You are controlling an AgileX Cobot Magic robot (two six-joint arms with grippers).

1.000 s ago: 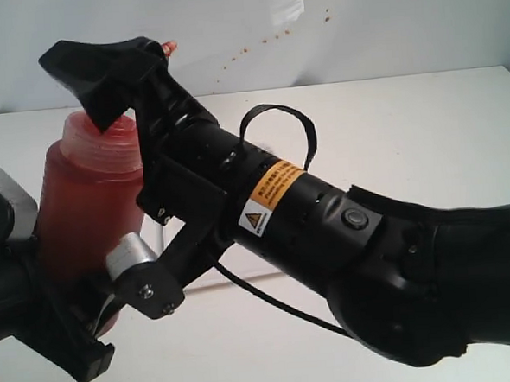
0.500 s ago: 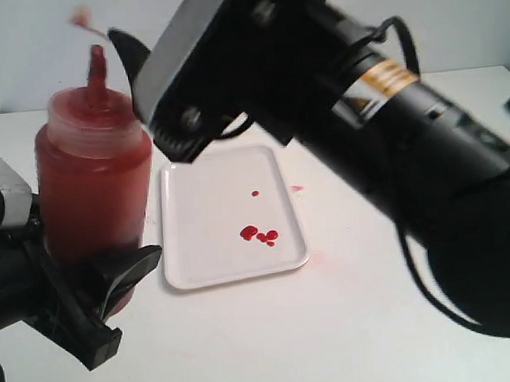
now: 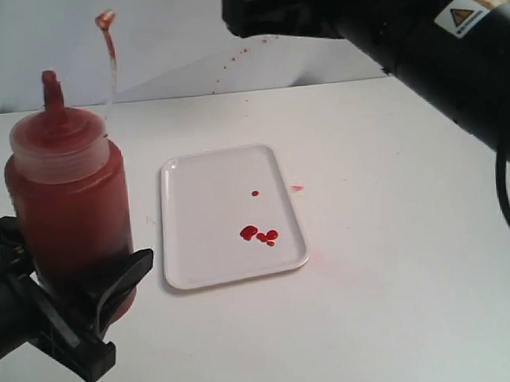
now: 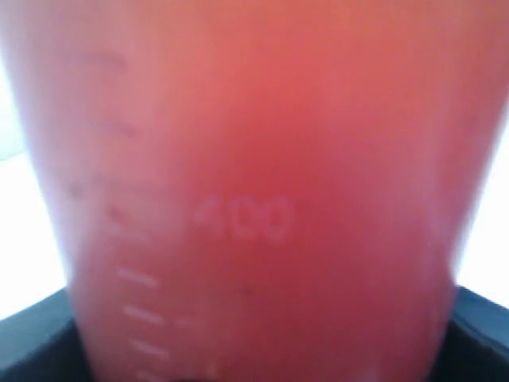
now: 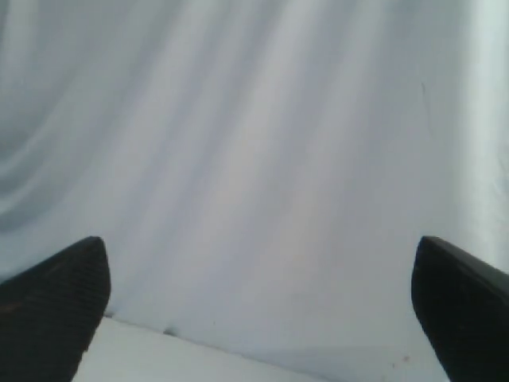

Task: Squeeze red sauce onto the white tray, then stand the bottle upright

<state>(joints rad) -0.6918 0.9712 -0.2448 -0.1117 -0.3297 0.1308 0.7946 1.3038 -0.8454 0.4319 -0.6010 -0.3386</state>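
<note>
desk [image 3: 400, 303]: white, filling most of my exterior view.
right arm [image 3: 437, 50]: black, raised high across the top right, off the desk.
bottle [image 3: 70, 211]: upright at the left, nozzle up, dark red inside; it fills my left wrist view [image 4: 254, 199]. I cannot tell whether its base touches the desk.
white tray [image 3: 213, 211]: flat on the desk, just right of the bottle.
left gripper [image 3: 79, 293]: clamped on the bottle's lower body, a jaw on either side.
right gripper [image 5: 262, 302]: jaws spread wide, nothing between them, only a pale backdrop.
cap strap [image 3: 108, 61]: thin, rising from the bottle's neck.
red sauce [image 3: 259, 235]: small glossy blobs on the white tray's right half.
smear [image 3: 296, 188]: faint pink, on the desk beside the white tray's right rim.
</note>
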